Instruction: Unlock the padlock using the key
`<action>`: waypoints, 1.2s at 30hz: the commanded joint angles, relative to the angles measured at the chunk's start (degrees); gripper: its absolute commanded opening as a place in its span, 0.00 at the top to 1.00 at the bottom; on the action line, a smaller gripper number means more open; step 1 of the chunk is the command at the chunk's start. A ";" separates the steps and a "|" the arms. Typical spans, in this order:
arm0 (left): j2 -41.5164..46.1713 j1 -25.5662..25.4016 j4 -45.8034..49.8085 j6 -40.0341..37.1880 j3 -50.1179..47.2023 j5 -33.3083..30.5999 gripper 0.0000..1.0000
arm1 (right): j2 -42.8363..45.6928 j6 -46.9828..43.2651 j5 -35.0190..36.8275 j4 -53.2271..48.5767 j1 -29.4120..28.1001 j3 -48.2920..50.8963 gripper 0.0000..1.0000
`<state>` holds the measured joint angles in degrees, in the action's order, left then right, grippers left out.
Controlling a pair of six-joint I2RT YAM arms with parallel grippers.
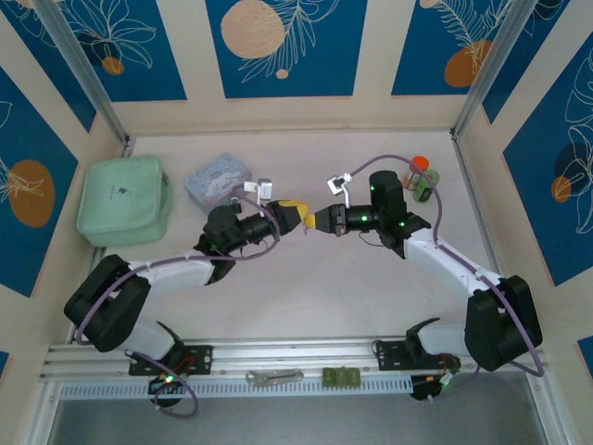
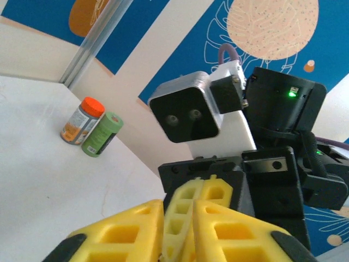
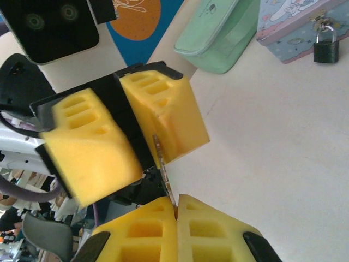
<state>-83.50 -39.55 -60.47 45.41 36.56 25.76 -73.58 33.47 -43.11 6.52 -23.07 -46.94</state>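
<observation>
Here the key (image 3: 165,174) stands pinched by right end effector (image 3: 176,204).

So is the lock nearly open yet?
Not yet. Done: the right gripper has the key pinched. In hand: the left gripper sits around the key's other end, like a handover; whether it grips is unclear. To do: the padlock hangs shut on the blue tin, key not in it.
</observation>
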 commanded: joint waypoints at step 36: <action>-3.47 -0.70 -13.68 8.73 -0.13 -6.60 1.00 | -1.35 14.15 3.74 29.55 -1.09 7.68 0.67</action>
<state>-86.50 -39.68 -70.13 53.15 36.88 20.27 -74.17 46.00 -38.83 33.19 -23.64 -39.83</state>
